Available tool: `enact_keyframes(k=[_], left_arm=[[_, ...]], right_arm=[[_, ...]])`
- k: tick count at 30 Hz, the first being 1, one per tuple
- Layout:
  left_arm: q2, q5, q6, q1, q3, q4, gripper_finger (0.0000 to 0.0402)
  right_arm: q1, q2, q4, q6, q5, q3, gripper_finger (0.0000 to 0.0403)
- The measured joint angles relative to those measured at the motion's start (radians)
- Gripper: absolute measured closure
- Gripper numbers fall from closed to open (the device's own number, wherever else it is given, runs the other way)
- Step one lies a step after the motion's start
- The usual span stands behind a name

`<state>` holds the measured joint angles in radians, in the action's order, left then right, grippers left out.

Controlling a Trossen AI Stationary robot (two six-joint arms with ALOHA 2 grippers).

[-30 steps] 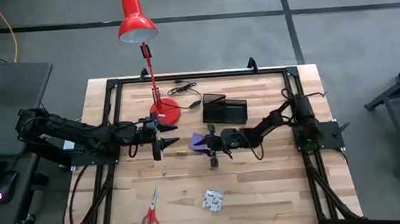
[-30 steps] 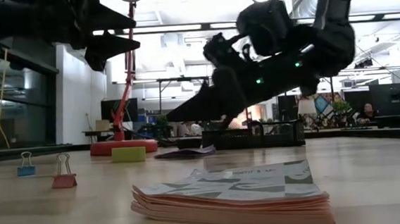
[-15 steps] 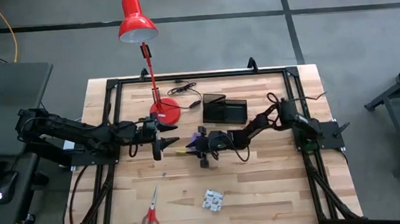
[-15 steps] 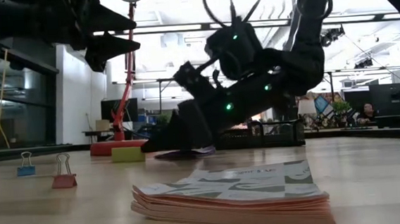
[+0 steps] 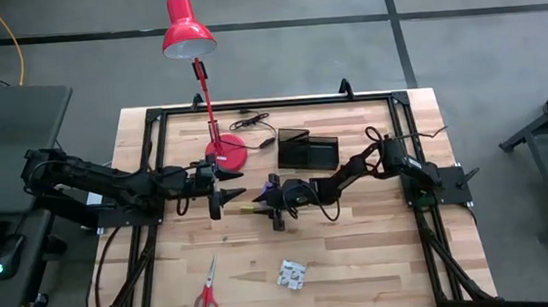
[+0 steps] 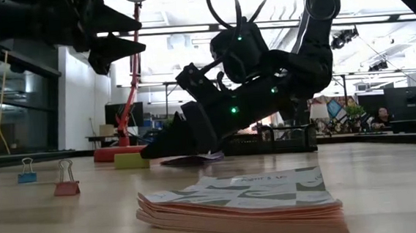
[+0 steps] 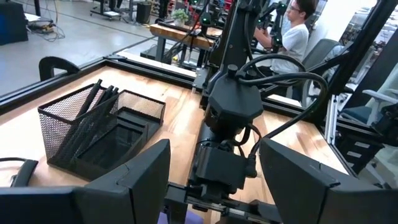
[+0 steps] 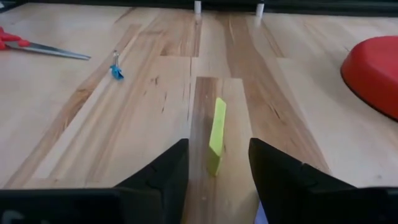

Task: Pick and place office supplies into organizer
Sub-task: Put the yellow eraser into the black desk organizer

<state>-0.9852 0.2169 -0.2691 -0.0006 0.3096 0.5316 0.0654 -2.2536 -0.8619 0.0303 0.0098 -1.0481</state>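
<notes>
the task looks only partly done; the organizer [image 5: 307,151], a black mesh tray near the table's far edge beside the red lamp base [image 5: 227,154], already holds several black pens [image 7: 93,115] leaning in one compartment; the rest of the supplies lie on the table; the red-handled scissors [image 5: 206,292] and the white-blue patterned packet [image 5: 290,273] sit well apart near the front edge; small binder clips [image 6: 66,183] stand on the wood too; the right gripper [image 5: 270,205] is low over the table's middle, its fingers parted with the tiny yellow piece [image 8: 216,134] lying on the wood between them, not yet gripped; the purple notepad [image 6: 193,159] lies just beside it; the left gripper [image 5: 220,189] hangs open nearby, holding nothing; judging by this, most items remain to be placed
</notes>
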Motion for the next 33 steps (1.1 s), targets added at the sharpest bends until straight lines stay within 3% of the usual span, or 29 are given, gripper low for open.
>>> enact_keyframes(k=[13,24,33], left_arm=[[0.0,0.004,0.001,0.0,0.0,0.002,0.0169],[0.0,0.004,0.002,0.0,0.0,0.002,0.0169],[0.0,0.004,0.002,0.0,0.0,0.002,0.0169]], right_arm=[[0.0,0.0,0.006,-0.03,0.015,-0.004,0.024],[0.0,0.002,0.122,-0.034,0.012,-0.065,0.024],[0.0,0.002,0.149,-0.053,0.012,-0.067,0.026]])
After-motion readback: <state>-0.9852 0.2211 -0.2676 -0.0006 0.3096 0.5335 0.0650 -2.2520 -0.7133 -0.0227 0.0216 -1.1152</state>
